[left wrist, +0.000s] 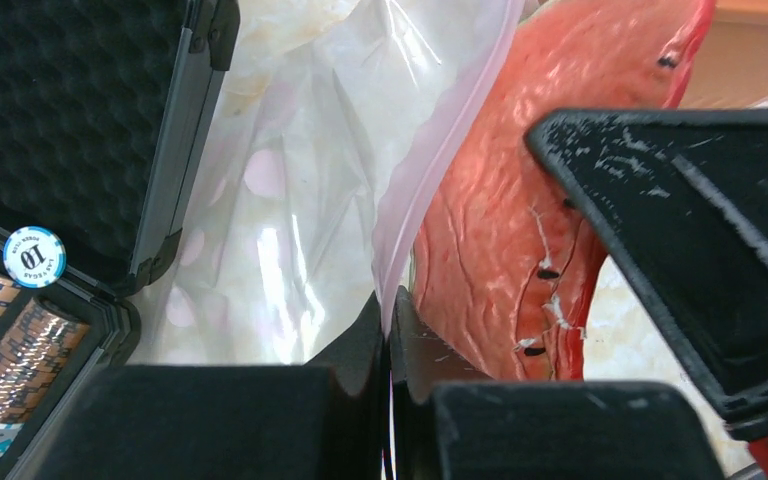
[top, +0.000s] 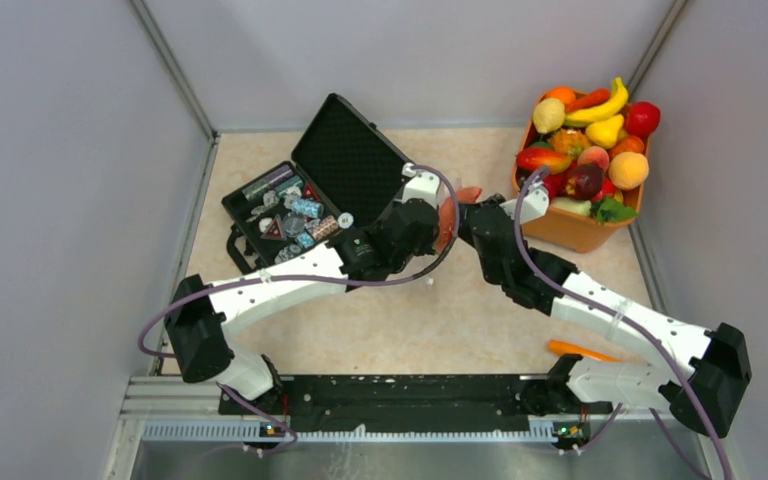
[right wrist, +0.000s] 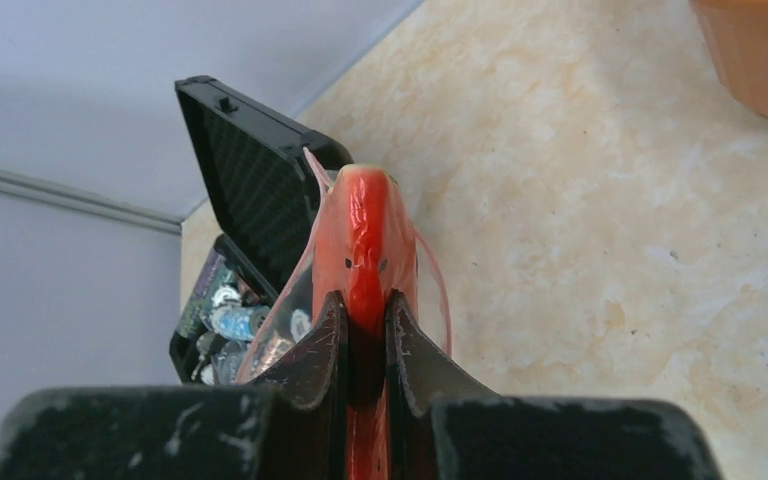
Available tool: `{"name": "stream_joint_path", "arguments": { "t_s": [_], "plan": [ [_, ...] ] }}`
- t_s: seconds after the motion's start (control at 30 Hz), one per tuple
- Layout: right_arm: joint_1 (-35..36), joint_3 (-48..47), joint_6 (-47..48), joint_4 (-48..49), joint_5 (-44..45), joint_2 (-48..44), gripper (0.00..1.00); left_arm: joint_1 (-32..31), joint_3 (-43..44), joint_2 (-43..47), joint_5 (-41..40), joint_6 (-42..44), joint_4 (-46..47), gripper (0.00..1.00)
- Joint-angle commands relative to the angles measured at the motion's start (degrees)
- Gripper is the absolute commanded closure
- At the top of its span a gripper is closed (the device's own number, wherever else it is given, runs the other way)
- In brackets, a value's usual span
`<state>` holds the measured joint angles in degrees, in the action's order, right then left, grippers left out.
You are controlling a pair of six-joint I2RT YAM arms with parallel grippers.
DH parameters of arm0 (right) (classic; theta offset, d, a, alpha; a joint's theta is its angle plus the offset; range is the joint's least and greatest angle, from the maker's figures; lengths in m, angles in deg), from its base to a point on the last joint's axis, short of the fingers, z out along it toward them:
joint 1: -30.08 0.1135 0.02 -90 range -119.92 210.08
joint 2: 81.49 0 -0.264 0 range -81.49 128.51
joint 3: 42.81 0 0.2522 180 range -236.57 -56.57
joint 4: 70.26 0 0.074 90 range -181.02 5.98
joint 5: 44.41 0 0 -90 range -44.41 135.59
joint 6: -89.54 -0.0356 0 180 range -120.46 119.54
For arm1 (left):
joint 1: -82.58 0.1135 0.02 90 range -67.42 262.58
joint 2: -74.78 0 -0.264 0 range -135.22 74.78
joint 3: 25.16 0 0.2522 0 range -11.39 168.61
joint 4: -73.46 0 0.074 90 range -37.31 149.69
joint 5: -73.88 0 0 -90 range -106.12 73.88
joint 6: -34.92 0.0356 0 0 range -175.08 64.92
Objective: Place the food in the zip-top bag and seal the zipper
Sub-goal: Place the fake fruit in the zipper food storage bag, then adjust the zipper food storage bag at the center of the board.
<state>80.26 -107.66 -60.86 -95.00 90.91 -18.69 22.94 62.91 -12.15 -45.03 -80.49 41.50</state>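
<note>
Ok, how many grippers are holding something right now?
2. The left gripper pinches the zip-top bag by its pink edge; the right gripper clamps the red food slice at the bag's mouth.

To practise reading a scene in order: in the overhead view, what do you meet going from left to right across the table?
Open black chip case → red seeded fruit slice, held at the centre → orange basket heaped with toy fruit.

The far corners are blocked: open black foam-lined case point(top: 350, 160) left, orange plastic tub point(top: 570, 228) right; the near middle is left passable.
</note>
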Motion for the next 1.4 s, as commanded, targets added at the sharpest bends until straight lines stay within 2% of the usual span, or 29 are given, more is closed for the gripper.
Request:
{"name": "stream_joint_path", "arguments": {
  "t_s": [0.0,0.1,0.2,0.27,0.33,0.47,0.53,0.57,0.6,0.63,0.93,1.07,1.3,1.37],
  "plan": [
    [0.5,-0.8,1.9,7.6,0.8,-0.4,1.0,0.0,2.8,1.4,2.4,0.4,0.8,1.0],
    [0.5,-1.7,3.8,6.4,-2.5,1.7,1.0,0.0,3.6,1.8,1.8,1.3,1.1,1.0],
    [0.5,-1.5,4.8,5.4,-3.6,2.1,0.83,0.1,4.3,2.3,1.1,1.8,1.1,1.0],
    [0.5,-0.5,6.3,7.7,-4.8,1.1,0.77,0.3,4.7,2.4,1.8,1.8,1.1,1.0],
    [0.5,0.0,8.6,10.0,-6.7,0.0,0.67,0.3,5.2,2.5,2.7,1.8,1.1,1.0],
    [0.5,0.9,12.3,14.9,-12.2,-3.0,0.66,1.1,5.4,2.6,2.8,1.8,0.8,1.0],
    [0.5,0.5,12.4,14.1,-12.7,-4.4,0.63,1.7,4.8,2.9,2.9,1.0,1.0,1.0],
    [0.5,-0.1,12.1,12.5,-12.9,-4.8,0.53,1.9,4.5,3.2,3.0,0.8,1.2,1.0],
    [0.5,-0.6,13.0,11.7,-13.5,-5.2,0.48,2.1,4.1,3.5,3.1,0.6,1.4,1.0],
    [0.5,-1.0,14.0,11.2,-14.1,-5.6,0.46,2.3,4.0,3.6,3.2,0.4,1.4,1.0],
    [0.5,-2.2,19.6,4.5,-12.2,-12.1,0.47,3.9,3.5,5.4,4.1,0.6,1.4,1.0],
    [0.5,-5.5,21.4,-1.7,-12.4,-13.0,0.47,4.0,3.6,5.5,3.8,1.0,1.1,1.0],
    [-1.6,-9.8,20.2,-5.0,-23.0,-5.2,0.46,4.0,3.8,5.4,5.0,1.5,1.6,1.0],
    [-2.5,-13.2,19.2,-9.7,-22.9,-0.9,0.52,4.0,3.8,5.5,5.3,1.4,1.4,1.0]
  ]
}}
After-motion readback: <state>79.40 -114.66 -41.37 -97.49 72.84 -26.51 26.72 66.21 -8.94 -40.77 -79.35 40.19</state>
